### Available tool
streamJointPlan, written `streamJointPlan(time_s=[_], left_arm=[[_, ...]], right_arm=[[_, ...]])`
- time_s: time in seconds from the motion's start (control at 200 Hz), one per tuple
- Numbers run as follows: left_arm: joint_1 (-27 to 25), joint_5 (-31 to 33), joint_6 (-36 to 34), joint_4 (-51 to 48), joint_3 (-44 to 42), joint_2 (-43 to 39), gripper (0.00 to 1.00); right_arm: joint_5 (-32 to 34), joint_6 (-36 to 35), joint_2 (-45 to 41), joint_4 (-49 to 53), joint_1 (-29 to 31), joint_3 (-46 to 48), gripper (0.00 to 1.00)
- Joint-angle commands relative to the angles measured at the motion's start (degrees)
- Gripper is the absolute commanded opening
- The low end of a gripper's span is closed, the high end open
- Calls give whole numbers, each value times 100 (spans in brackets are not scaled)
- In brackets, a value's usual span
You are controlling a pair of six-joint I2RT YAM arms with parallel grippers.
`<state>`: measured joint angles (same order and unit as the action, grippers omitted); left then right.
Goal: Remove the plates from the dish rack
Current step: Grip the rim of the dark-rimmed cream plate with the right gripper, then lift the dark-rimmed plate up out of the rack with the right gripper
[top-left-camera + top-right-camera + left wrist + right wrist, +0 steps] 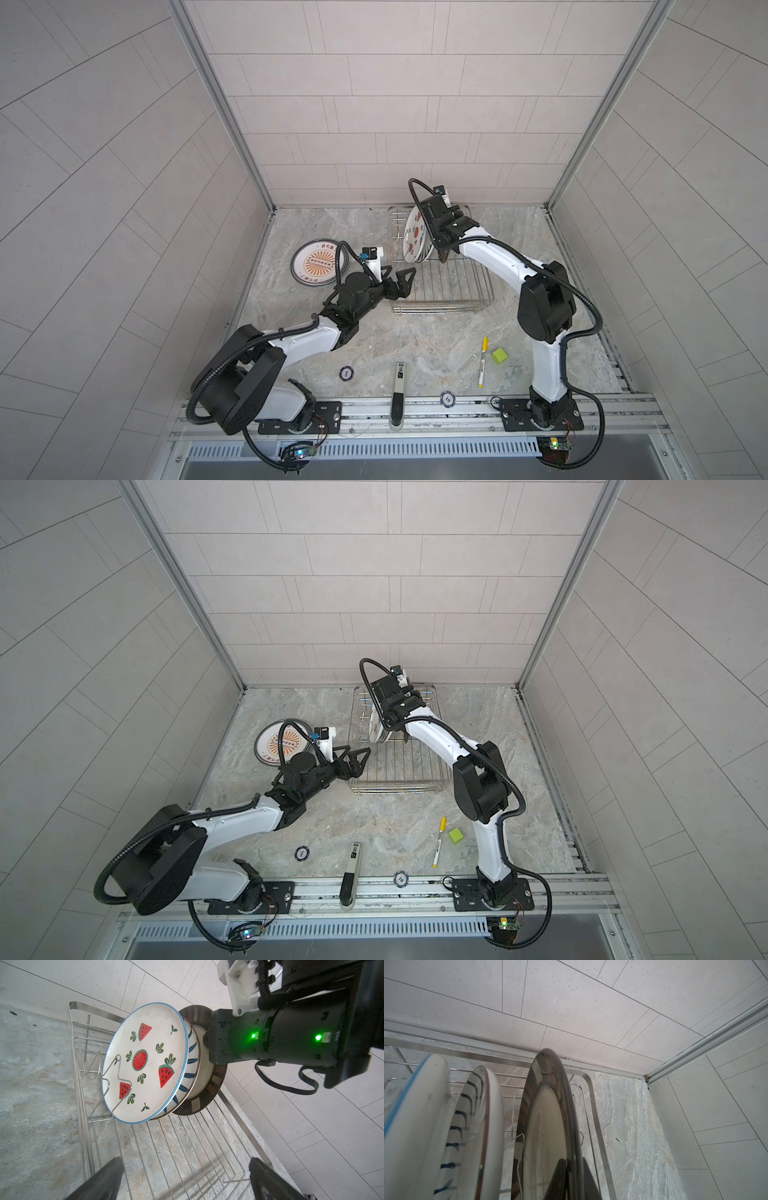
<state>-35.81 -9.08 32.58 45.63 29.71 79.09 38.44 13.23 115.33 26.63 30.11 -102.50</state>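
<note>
Leftward, sunburst plate (pixel 318 268) flat on table (pixel 415 345); left gripper (pixel 402 272) wide open, empty, beside dish rack (pixel 457 286). Further right, right gripper (pixel 575 1180) closed on brown-rimmed plate (pixel 548 1126), upright at rack's far end: lift straight up, clear of navy-striped plate (pixel 475 1126).

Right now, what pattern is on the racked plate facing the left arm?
Plate: red watermelons; left wrist view.

Both top views look steeply down from high at the front, sharing the whole bench (pixel 415 332). The left wrist view looks past its fingers (pixel 104 1180) across the dish rack (pixel 176 1147) at the faces of the plates (pixel 145 1059). The right wrist view, seemingly right against the brown-rimmed plate (pixel 548 1126), sees those plates edge-on, toward the back wall.
</note>
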Motion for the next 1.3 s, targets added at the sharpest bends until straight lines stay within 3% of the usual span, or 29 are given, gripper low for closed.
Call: streamJointPlan(time_s=[0.0,0.846,1.296], left_arm=[[-28,82,25,171,26,-47,100],[-31,319,-20,100,-242,-476,100],[-31,377,15,166,-317,-485,100]], right_arm=[[492,-157,36,118,-32,-104,12],[884,-550,-1375,-1004,205,1182,9],[493,-406,-1196,-858,8,858,8]])
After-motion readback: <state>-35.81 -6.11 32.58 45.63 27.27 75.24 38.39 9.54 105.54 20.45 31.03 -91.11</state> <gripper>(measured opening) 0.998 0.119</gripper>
